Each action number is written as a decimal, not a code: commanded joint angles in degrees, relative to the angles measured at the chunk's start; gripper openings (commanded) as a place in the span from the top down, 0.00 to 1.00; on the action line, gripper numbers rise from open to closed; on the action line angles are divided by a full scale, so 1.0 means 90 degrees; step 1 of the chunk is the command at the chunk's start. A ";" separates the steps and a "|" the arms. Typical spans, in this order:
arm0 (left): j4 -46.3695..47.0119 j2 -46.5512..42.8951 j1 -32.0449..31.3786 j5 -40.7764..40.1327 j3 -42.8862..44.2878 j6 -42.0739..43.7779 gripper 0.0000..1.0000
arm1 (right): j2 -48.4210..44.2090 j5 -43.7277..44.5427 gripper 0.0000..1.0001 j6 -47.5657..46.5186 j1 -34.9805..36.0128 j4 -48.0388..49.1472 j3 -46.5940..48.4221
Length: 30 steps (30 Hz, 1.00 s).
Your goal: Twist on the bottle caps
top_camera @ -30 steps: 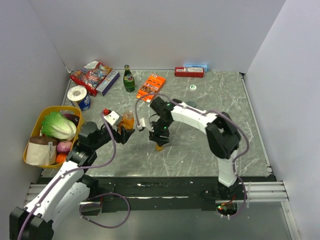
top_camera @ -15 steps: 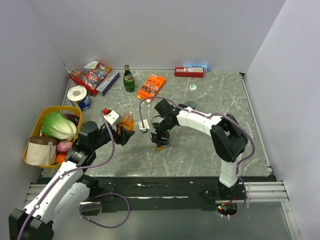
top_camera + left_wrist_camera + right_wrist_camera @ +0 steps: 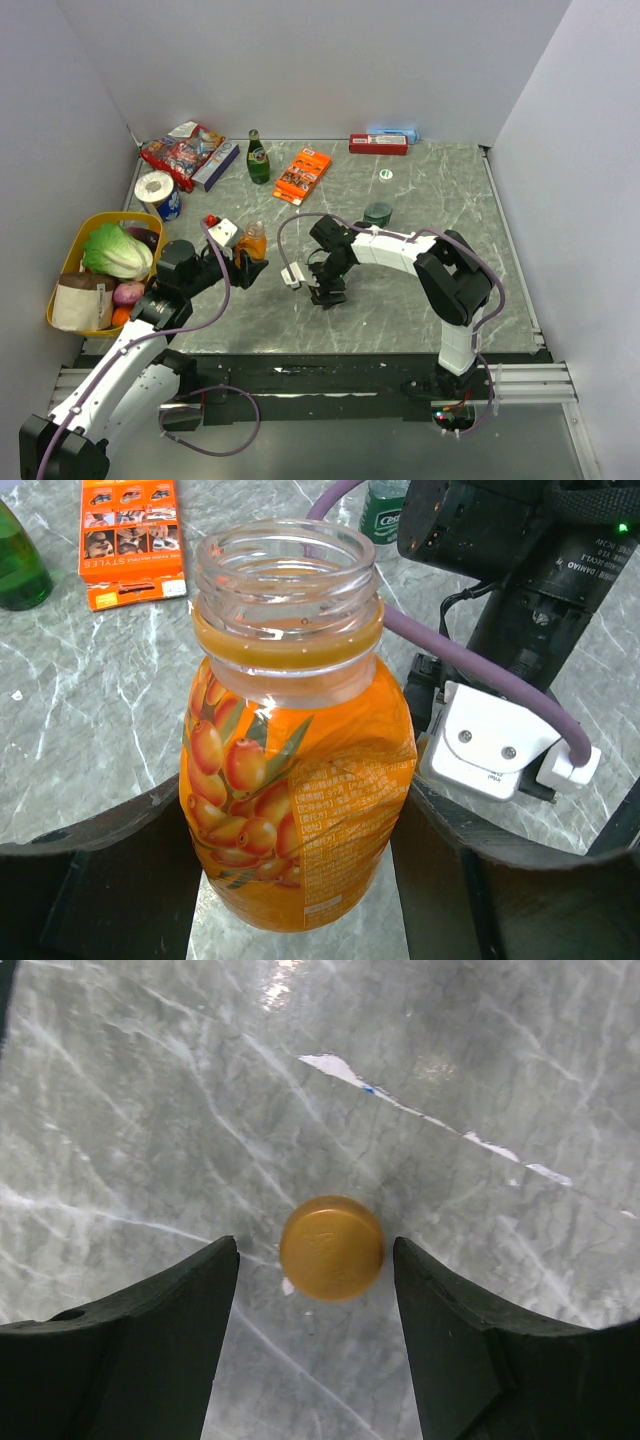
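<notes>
Zero of two caps screwed on. Nearest, at left: clamped in left gripper (image 3: pixel 249 263), orange bottle (image 3: pixel 295 780) upright, mouth open, threads bare. Just right of that: right gripper (image 3: pixel 315 1248) spread wide, pointed down at table (image 3: pixel 450 1080), straddling orange cap (image 3: pixel 332 1247); lying flat between fingers, touching neither as far as wrist view shows, so not yet gripped. Farther back, past right arm: dark bottle (image 3: pixel 377 213) standing loose, no cap on it as far as can be told at this size. Farther again, well apart from it: white cap (image 3: pixel 386 174) with green mark, flat on table, untouched. Left to do, by judgement: close on orange cap, lift, carry to orange bottle's neck, seat, twist; then same again for dark bottle and white cap. Roughly at first pick, so most of job ahead.
</notes>
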 commanded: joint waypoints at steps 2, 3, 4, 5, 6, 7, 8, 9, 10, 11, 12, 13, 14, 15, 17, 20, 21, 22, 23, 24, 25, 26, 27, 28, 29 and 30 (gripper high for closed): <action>0.0189 0.0008 0.0036 0.0025 0.0167 -0.0080 0.99 | -0.0121 0.0281 0.31 -0.0163 0.0108 0.0516 -0.0078; 0.0189 0.0008 0.0036 0.0034 0.0167 -0.0080 0.99 | -0.0121 0.0310 0.31 -0.0144 0.0108 0.0535 -0.0097; 0.0189 0.0008 0.0036 0.0034 0.0157 -0.0080 0.99 | -0.0131 0.0339 0.32 -0.0182 0.0117 0.0545 -0.0117; 0.0189 0.0008 0.0036 0.0025 0.0157 -0.0080 0.99 | -0.0150 0.0359 0.33 -0.0212 0.0108 0.0603 -0.0136; 0.0189 0.0008 0.0036 0.0015 0.0147 -0.0080 0.99 | -0.0180 0.0378 0.33 -0.0222 0.0127 0.0633 -0.0165; 0.0189 -0.0001 0.0036 0.0015 0.0138 -0.0070 0.99 | -0.0209 0.0388 0.33 -0.0270 0.0127 0.0662 -0.0233; 0.0199 -0.0011 0.0036 0.0005 0.0128 -0.0080 0.99 | -0.0228 0.0417 0.34 -0.0280 0.0137 0.0721 -0.0263; 0.0199 -0.0002 0.0036 0.0015 0.0118 -0.0080 0.99 | -0.0248 0.0418 0.35 -0.0300 0.0137 0.0721 -0.0283; 0.0199 -0.0001 0.0036 0.0024 0.0118 -0.0080 0.99 | -0.0258 0.0427 0.37 -0.0300 0.0146 0.0731 -0.0321; 0.0199 -0.0001 0.0045 0.0015 0.0118 -0.0080 0.99 | -0.0277 0.0427 0.38 -0.0290 0.0156 0.0760 -0.0331; 0.0208 -0.0001 0.0045 0.0005 0.0108 -0.0080 0.99 | -0.0287 0.0427 0.39 -0.0300 0.0147 0.0751 -0.0341; 0.0208 -0.0011 0.0045 0.0005 0.0099 -0.0080 0.99 | -0.0278 0.0437 0.41 -0.0319 0.0156 0.0731 -0.0351; 0.0208 -0.0011 0.0045 0.0015 0.0098 -0.0080 0.99 | -0.0277 0.0447 0.43 -0.0300 0.0166 0.0741 -0.0361; 0.0208 -0.0011 0.0045 0.0015 0.0098 -0.0080 0.99 | -0.0306 0.0457 0.44 -0.0290 0.0166 0.0799 -0.0380; 0.0208 -0.0011 0.0045 0.0024 0.0098 -0.0070 0.99 | -0.0375 0.0476 0.47 -0.0280 0.0186 0.0867 -0.0468; 0.0247 -0.0021 0.0045 0.0015 0.0059 -0.0060 0.99 | -0.0463 0.0535 0.53 -0.0183 0.0186 0.1004 -0.0546; 0.0267 -0.0021 0.0045 0.0015 0.0040 -0.0060 0.99 | -0.0521 0.0593 0.54 -0.0076 0.0186 0.1111 -0.0585; 0.0286 -0.0021 0.0055 0.0005 0.0021 -0.0070 0.99 | -0.0647 0.0622 0.57 0.0002 0.0186 0.1160 -0.0605; 0.0316 -0.0021 0.0084 0.0005 0.0011 -0.0080 0.99 | -0.0736 0.0642 0.58 0.0090 0.0176 0.1190 -0.0634; 0.0335 -0.0011 0.0094 0.0015 -0.0028 -0.0041 0.99 | -0.0823 0.0662 0.59 0.0197 0.0108 0.1180 -0.0596; 0.0374 0.0008 0.0113 0.0015 -0.0038 -0.0012 0.99 | -0.1056 0.0642 0.60 0.0440 0.0040 0.1006 -0.0547; 0.0394 0.0018 0.0114 0.0005 -0.0058 0.0008 0.99 | -0.1204 0.0604 0.60 0.0597 -0.0048 0.0879 -0.0479; 0.0423 0.0037 0.0114 0.0044 -0.0096 0.0008 0.99 | -0.1350 0.0555 0.60 0.0860 -0.0261 0.0752 -0.0333; 0.0491 0.0086 0.0123 0.0160 -0.0116 0.0298 0.99 | -0.1719 0.0458 0.61 0.0949 -0.0360 0.0557 -0.0245; 0.0521 0.0125 0.0114 0.0364 -0.0145 0.0465 0.99 | -0.1916 0.0399 0.61 0.1018 -0.0458 0.0188 -0.0137; 0.0550 0.0184 0.0114 0.0782 -0.0223 0.0834 0.99 | -0.2111 0.0330 0.61 0.1125 -0.0565 -0.0096 0.0183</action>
